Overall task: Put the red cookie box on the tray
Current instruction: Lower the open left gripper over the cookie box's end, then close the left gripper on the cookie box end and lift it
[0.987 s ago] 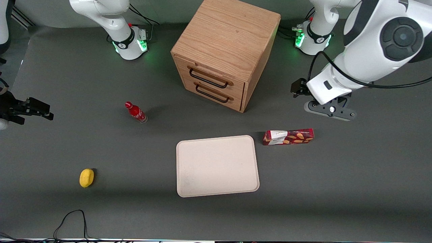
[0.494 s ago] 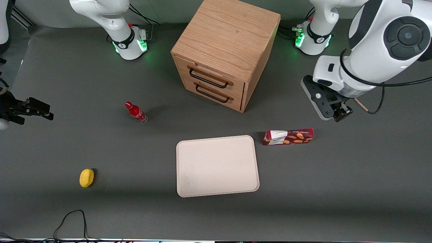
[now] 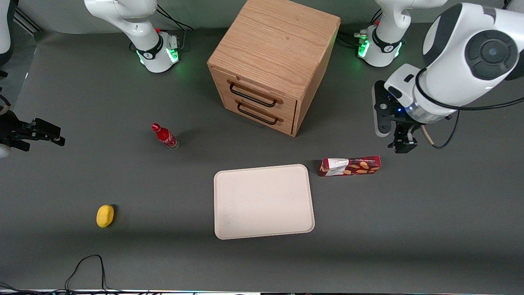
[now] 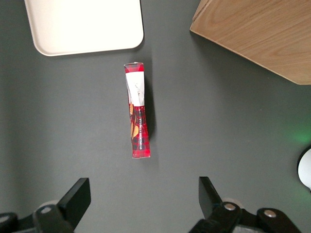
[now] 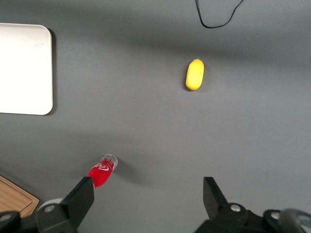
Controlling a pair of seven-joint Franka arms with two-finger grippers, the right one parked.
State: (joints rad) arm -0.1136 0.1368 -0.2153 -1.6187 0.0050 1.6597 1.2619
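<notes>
Nearest the front camera on the dark grey table we see a black cable curling at the table's edge, toward the parked arm's end. A little farther in, on that same side, lies a small yellow lemon, well apart from everything else.

Next comes the tray, flat and cream-white near the middle of the table, with nothing on it. Just beside its farther corner, toward the working arm's end, the red cookie box lies flat on the table, close to the tray's rim but not touching it. In the left wrist view we see the cookie box lengthwise, its white label patch at the end nearer the tray.

Farther from the camera than the box, our gripper hangs above the table, close to the end of the box away from the tray but clear of it. Its fingers are spread wide apart, holding nothing.

A small red bottle stands toward the parked arm's end, about as far back as the gripper. Farthest of all sits a wooden drawer cabinet with two dark handles, both drawers closed.
</notes>
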